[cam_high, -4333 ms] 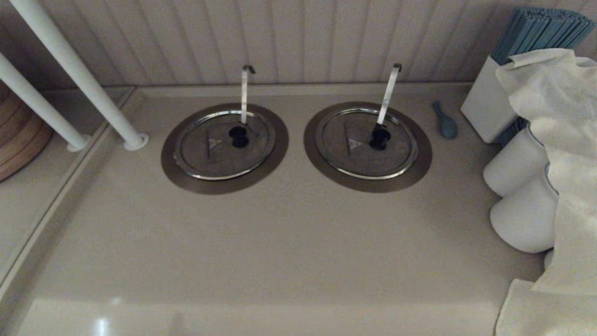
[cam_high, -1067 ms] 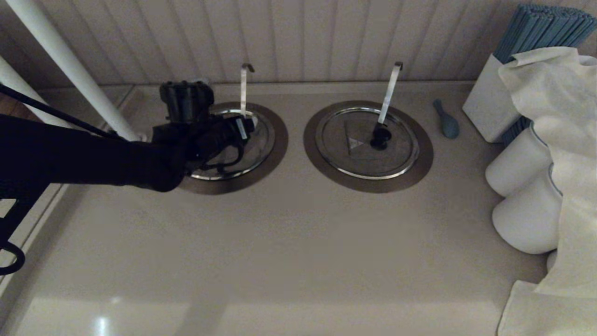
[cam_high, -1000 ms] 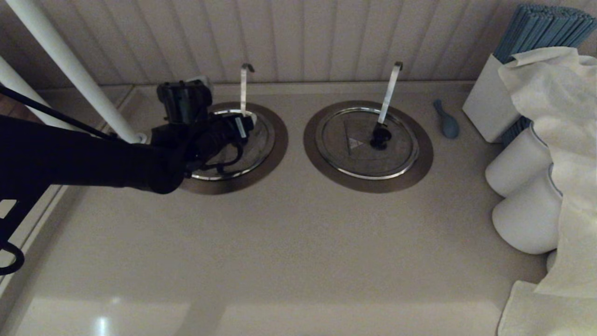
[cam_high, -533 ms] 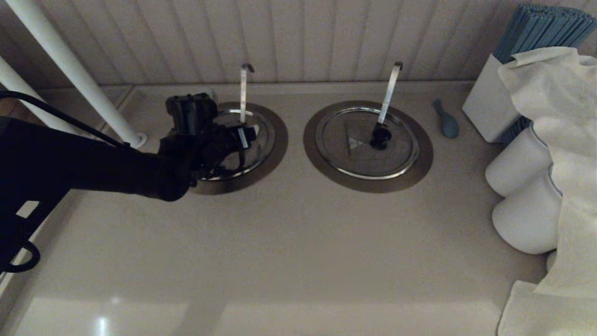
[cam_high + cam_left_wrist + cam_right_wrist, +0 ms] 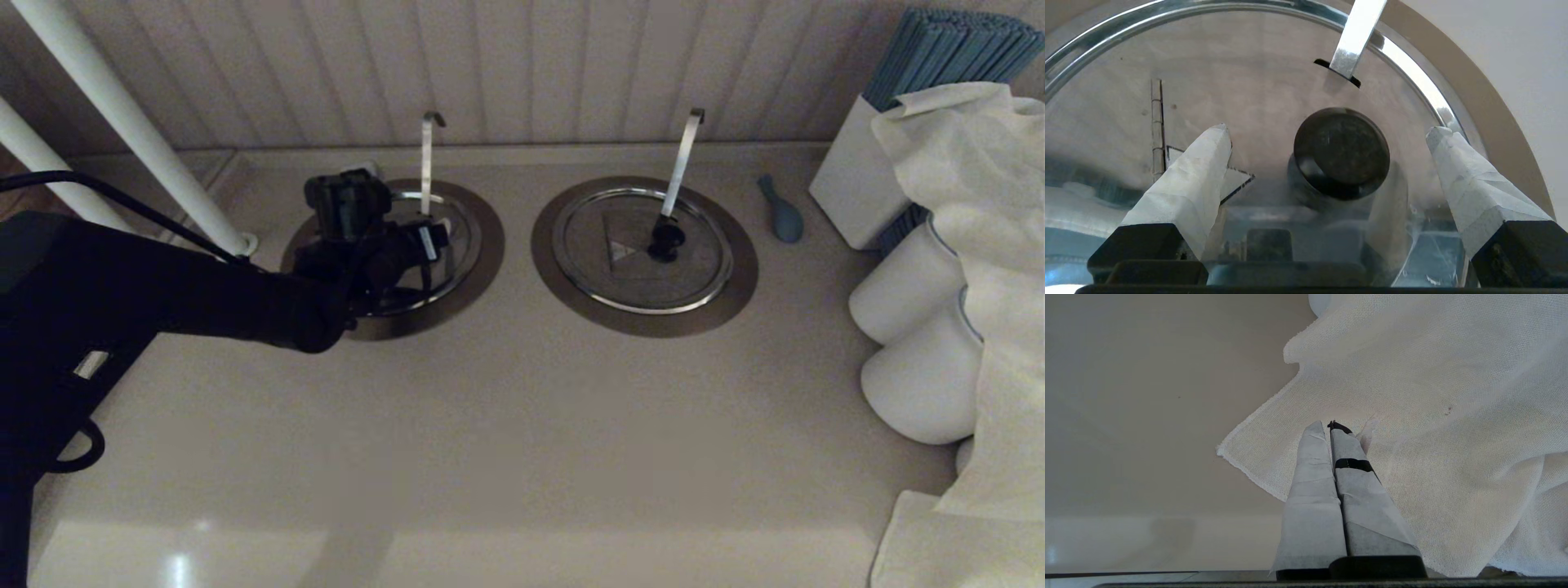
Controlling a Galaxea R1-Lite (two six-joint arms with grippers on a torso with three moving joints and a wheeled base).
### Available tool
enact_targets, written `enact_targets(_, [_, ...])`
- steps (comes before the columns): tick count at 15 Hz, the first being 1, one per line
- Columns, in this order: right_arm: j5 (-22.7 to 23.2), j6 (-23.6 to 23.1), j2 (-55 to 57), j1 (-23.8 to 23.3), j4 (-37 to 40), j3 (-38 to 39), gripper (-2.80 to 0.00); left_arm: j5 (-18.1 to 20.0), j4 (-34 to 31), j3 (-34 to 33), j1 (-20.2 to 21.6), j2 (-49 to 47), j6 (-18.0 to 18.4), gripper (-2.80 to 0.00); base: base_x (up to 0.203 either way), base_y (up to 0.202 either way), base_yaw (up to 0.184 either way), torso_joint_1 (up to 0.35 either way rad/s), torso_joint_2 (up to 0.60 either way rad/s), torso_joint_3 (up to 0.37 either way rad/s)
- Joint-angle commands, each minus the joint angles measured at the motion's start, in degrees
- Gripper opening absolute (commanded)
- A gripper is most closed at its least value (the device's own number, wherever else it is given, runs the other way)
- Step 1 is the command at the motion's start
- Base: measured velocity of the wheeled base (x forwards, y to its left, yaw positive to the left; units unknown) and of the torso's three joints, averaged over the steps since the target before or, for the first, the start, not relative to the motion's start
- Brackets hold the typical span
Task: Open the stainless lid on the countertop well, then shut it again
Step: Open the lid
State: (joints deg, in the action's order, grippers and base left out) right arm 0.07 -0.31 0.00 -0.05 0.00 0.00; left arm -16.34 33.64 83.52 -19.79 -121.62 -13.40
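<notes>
Left gripper point(image 5: 1327, 132) is hovering over the stainless lid point(image 5: 1257, 98), jaws spread wide on either side of its black knob point(image 5: 1342, 153), touching nothing. The lid is lying shut in the countertop well point(image 5: 482, 269), the thin ladle handle point(image 5: 426, 159) rising just behind. Right gripper point(image 5: 1331, 428) is sitting with fingers pressed together above a white cloth point(image 5: 1433, 416).

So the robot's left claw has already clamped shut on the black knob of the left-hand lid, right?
Not quite. The left gripper is over the stainless lid, but it is open: the left wrist view shows its two taped fingers standing apart on either side of the black knob, not touching it.
</notes>
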Motion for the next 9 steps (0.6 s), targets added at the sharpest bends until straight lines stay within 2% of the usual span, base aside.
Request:
enact_targets(1, [0.0,0.0,0.0,0.0,0.0,0.0,-2.80,0.0,2.8,-0.4,0.2,-0.9,0.0,0.00,0.000,0.000,0.000,0.000,0.00,0.000])
enact_targets(4, [0.0,0.0,0.0,0.0,0.0,0.0,-2.80,0.4,15.0,-4.0,0.9,-1.6,2.3,0.00,0.000,0.000,0.000,0.000,0.00,0.000])
enact_targets(5, [0.0,0.0,0.0,0.0,0.0,0.0,-2.80,0.4,16.8,-4.6,0.9,-2.6,3.9,0.00,0.000,0.000,0.000,0.000,0.00,0.000])
enact_targets(9, [0.0,0.0,0.0,0.0,0.0,0.0,-2.80,0.4,17.0,-5.0,1.1,-3.6,4.2,0.00,0.000,0.000,0.000,0.000,0.00,0.000])
